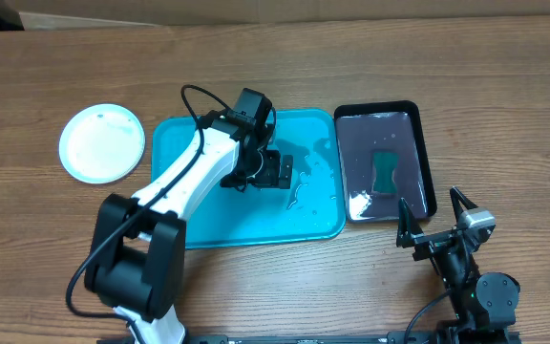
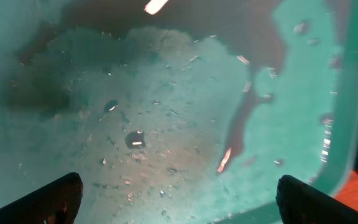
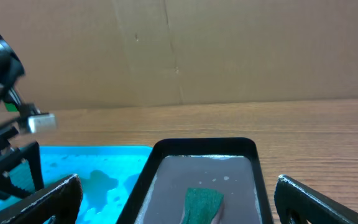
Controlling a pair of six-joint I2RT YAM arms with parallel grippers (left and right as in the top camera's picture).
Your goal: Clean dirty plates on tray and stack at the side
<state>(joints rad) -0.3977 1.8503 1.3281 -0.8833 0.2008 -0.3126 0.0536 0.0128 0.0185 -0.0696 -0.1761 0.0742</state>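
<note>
One round plate (image 1: 102, 143), white-faced with a pale blue rim, lies on the bare wood at the far left, outside the tray; no smears show on it. The turquoise tray (image 1: 313, 205) sits mid-table, its floor (image 2: 166, 93) wet with puddles and droplets. No plate shows on it, though my left arm hides part of it. My left gripper (image 1: 273, 170) hangs low over the tray's middle, open (image 2: 179, 182), with only wet tray floor between its fingers. Near the table's front right, my right gripper (image 1: 433, 215) stands open (image 3: 178, 182) and empty, facing the black tray.
A black tray (image 1: 426, 162) holding water and a green sponge (image 1: 385, 172) stands right of the turquoise tray (image 3: 104, 163); the sponge (image 3: 202, 202) lies in its near half. A cardboard wall closes the back. Bare wood lies around the plate.
</note>
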